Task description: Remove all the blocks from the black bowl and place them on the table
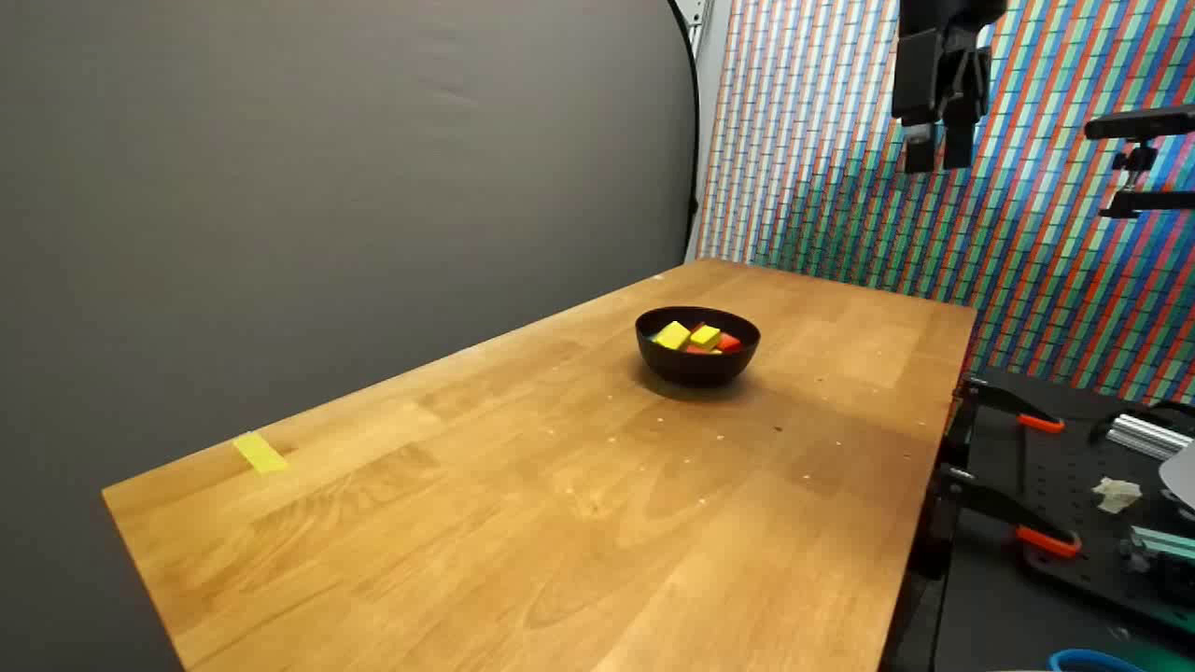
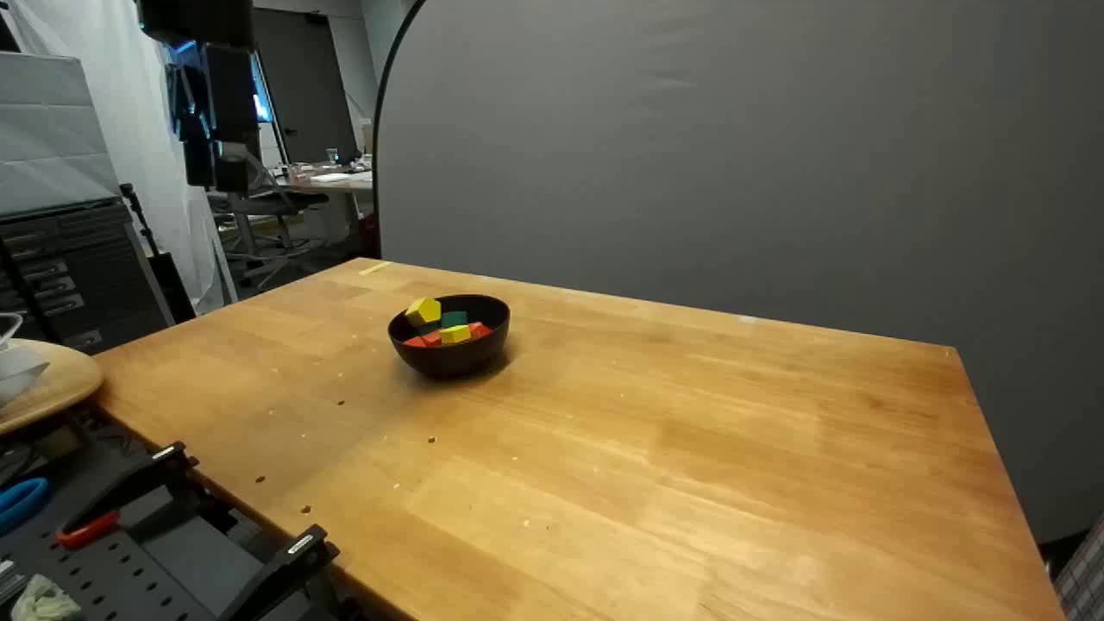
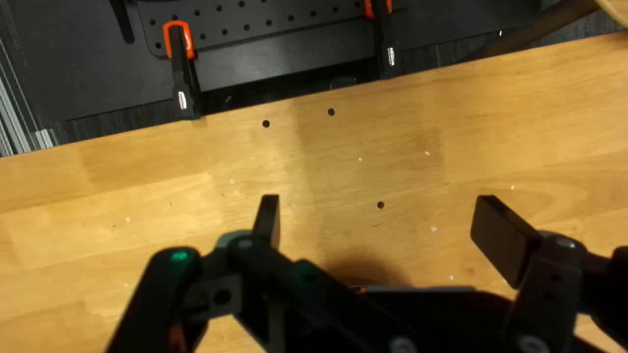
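Hand point(image 3: 382, 225) released: fingers point(image 3: 503, 240) spread wide, nothing between them. It hangs high above the surface point(image 2: 733, 431), well apart from the black bowl point(image 1: 698, 369). All the blocks point(image 1: 706, 337) I can make out lie inside that bowl: a yellow block point(image 2: 423, 311) propped high by the rim, another yellow one lower down, a green block point(image 2: 454, 319), several red blocks point(image 2: 479, 329); pile and wall hide the full count. My reading: the step in hand is the approach for a first pick, with no removal done yet. Method: centre above the bowl, descend vertically, and take the propped yellow block first, probably the easiest to reach. Narrow the spread before entering, as wide fingers may catch the rim and tip or drag the bowl. Squeeze lightly, expect neighbours to settle, lift straight past the rim before moving sideways, and set down on the surface with space left for the rest. Sight problem: in the wrist view the hand's own body hides nearly all of the bowl. Around: two black clamps point(image 3: 184, 78) bite the near edge beside a perforated black plate point(image 3: 245, 40), low and apart from the bowl; a yellow tape strip point(image 1: 260, 453) could be mistaken for a block; a grey backdrop point(image 2: 733, 155) rises behind the long side and likely limits reach there.
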Robot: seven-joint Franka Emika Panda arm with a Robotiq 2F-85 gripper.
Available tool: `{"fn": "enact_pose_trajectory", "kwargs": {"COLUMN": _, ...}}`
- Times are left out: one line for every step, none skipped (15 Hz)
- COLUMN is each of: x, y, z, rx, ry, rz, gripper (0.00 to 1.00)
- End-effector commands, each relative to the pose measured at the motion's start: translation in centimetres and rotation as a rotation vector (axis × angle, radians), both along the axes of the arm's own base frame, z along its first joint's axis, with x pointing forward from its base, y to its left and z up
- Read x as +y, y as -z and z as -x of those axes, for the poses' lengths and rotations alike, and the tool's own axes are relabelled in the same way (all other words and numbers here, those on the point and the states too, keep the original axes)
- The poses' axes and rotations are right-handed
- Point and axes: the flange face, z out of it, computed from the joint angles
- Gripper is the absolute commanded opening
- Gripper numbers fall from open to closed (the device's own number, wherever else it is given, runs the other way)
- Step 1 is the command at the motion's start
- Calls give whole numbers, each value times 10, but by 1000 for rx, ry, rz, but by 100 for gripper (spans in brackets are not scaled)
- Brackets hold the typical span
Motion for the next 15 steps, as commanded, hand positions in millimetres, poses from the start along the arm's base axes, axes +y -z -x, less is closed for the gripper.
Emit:
{"fn": "enact_pose_trajectory", "kwargs": {"x": 0, "y": -1, "z": -1, "rx": -2, "ry": 0, "rz": 0, "gripper": 100}}
{"fn": "enact_pose_trajectory", "kwargs": {"x": 0, "y": -2, "z": -1, "rx": -5, "ry": 0, "rz": 0, "gripper": 100}}
{"fn": "enact_pose_trajectory", "kwargs": {"x": 0, "y": -3, "z": -2, "rx": -7, "ry": 0, "rz": -1, "gripper": 100}}
{"fn": "enact_pose_trajectory", "kwargs": {"x": 0, "y": -4, "z": -2, "rx": -8, "ry": -1, "rz": -1, "gripper": 100}}
{"fn": "enact_pose_trajectory", "kwargs": {"x": 0, "y": -4, "z": -2, "rx": -8, "ry": -1, "rz": -1, "gripper": 100}}
{"fn": "enact_pose_trajectory", "kwargs": {"x": 0, "y": -4, "z": -2, "rx": -8, "ry": 0, "rz": -1, "gripper": 100}}
{"fn": "enact_pose_trajectory", "kwargs": {"x": 0, "y": -4, "z": -2, "rx": -8, "ry": 0, "rz": -1, "gripper": 100}}
{"fn": "enact_pose_trajectory", "kwargs": {"x": 1, "y": 2, "z": -17, "rx": -19, "ry": -2, "rz": -25, "gripper": 100}}
{"fn": "enact_pose_trajectory", "kwargs": {"x": 0, "y": 8, "z": -30, "rx": -39, "ry": 35, "rz": -24, "gripper": 100}}
{"fn": "enact_pose_trajectory", "kwargs": {"x": -3, "y": 22, "z": -49, "rx": -46, "ry": 66, "rz": -37, "gripper": 100}}
{"fn": "enact_pose_trajectory", "kwargs": {"x": -5, "y": 34, "z": -65, "rx": -65, "ry": 97, "rz": -42, "gripper": 100}}
{"fn": "enact_pose_trajectory", "kwargs": {"x": -7, "y": 49, "z": -76, "rx": -79, "ry": 114, "rz": -37, "gripper": 100}}
{"fn": "enact_pose_trajectory", "kwargs": {"x": -8, "y": 62, "z": -87, "rx": -85, "ry": 129, "rz": -35, "gripper": 100}}
{"fn": "enact_pose_trajectory", "kwargs": {"x": -8, "y": 76, "z": -99, "rx": -82, "ry": 142, "rz": -43, "gripper": 100}}
{"fn": "enact_pose_trajectory", "kwargs": {"x": -6, "y": 90, "z": -112, "rx": -89, "ry": 151, "rz": -48, "gripper": 100}}
